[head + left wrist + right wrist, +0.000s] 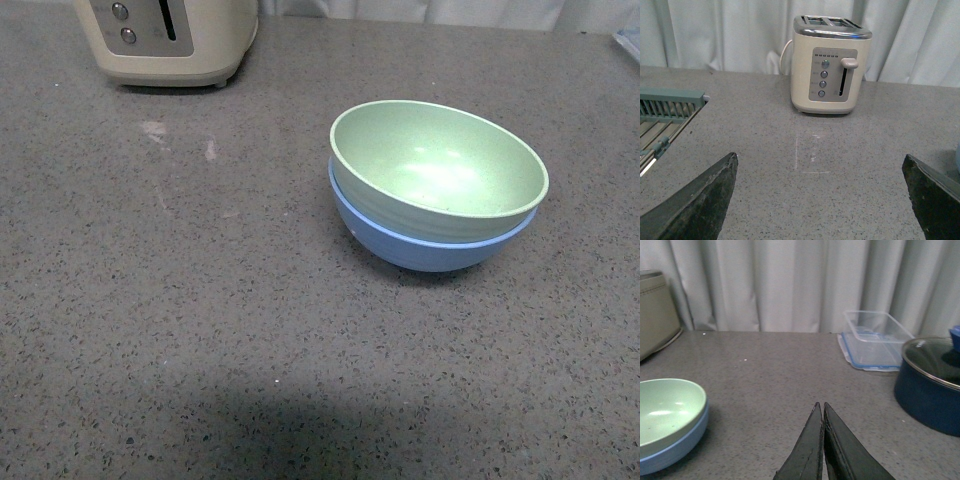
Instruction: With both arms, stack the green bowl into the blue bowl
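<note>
Neither arm shows in the front view. The left gripper (820, 200) hangs low over the surface with its jaws spread wide and nothing between them. The right gripper (822, 412) has its two dark fingertips pressed together, gripping nothing.

The front view looks steeply down, from close, on the grey counter (200, 330) and the green bowl (440, 165) nested in the blue bowl (425, 250). The left wrist view sits low, facing the toaster (830, 65), probably the one at the front view's far edge. The right wrist view, equally low, shares the bowls.
</note>
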Controlling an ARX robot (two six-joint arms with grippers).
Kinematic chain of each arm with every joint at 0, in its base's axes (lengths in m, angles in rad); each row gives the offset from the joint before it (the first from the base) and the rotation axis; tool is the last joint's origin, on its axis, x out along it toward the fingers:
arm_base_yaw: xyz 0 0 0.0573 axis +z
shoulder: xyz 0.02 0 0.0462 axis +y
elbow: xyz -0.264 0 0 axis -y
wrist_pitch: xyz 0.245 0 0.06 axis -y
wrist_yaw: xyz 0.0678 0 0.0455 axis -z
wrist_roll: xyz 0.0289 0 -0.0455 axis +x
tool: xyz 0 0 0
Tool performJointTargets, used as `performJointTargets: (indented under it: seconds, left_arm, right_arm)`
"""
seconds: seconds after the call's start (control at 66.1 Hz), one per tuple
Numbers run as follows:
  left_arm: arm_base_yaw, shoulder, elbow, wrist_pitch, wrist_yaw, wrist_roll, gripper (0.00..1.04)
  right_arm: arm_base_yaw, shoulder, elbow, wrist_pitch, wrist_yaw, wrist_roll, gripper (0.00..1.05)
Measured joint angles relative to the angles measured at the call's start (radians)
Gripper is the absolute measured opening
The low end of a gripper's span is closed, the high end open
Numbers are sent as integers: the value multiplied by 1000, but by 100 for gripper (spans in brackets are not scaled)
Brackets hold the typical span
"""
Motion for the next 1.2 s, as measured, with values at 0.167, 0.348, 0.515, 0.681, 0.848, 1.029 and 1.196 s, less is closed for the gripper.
performJointTargets:
  seconds: [0.167,0.348,0.515,0.681,0.848,1.029,1.196]
  left_arm:
    - [0,0,0,0,0,0,98]
    - [0,0,0,0,0,0,98]
    - [0,0,0,0,0,0,98]
    - [0,0,0,0,0,0,98]
    - [0,0,0,0,0,0,98]
    - [0,0,0,0,0,0,98]
    - [0,0,0,0,0,0,98]
  right_arm:
    - [-7,-43,0,-41,-4,0,1]
    - [-8,-195,1,-222,-6,0,1]
    - [-8,-220,1,-222,-7,0,29]
    - [-8,-220,1,-227,-7,0,66]
    - [-8,-220,1,-227,-8,1,97]
    - [-8,-220,1,-227,-7,0,95]
    - [-8,-220,1,-227,-7,0,95]
